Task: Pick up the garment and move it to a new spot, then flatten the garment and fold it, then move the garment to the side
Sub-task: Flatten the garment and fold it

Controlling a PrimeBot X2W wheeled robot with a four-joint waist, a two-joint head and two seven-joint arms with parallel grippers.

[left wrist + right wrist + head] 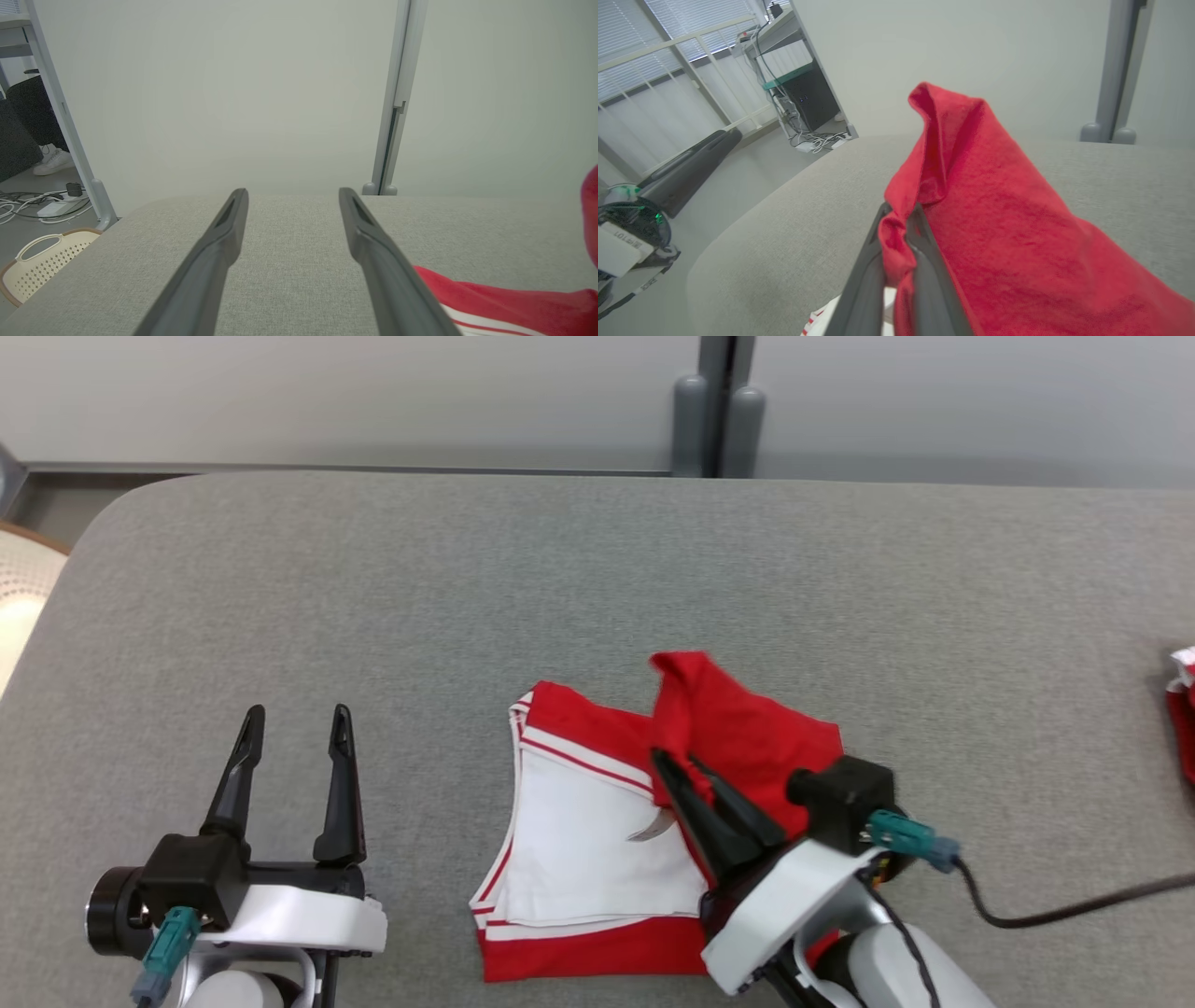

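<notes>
The garment [597, 821] is red and white with striped trim and lies partly folded on the grey padded table [560, 579], near its front edge. My right gripper [680, 765] is shut on a red flap of the garment [985, 210], lifted and drawn over the white part. In the right wrist view the red cloth bunches between the fingers [920, 242]. My left gripper [297, 719] stands open to the left of the garment, apart from it, with nothing between its fingers [219, 242]. In the left wrist view the garment's red edge [504, 298] lies at the lower right.
Another red and white cloth [1184, 709] lies at the table's right edge. A cream perforated basket [37, 266] stands on the floor off the table's left corner. A grey post [717, 411] and a pale wall stand behind the table. A black cable [1074, 905] trails from my right wrist.
</notes>
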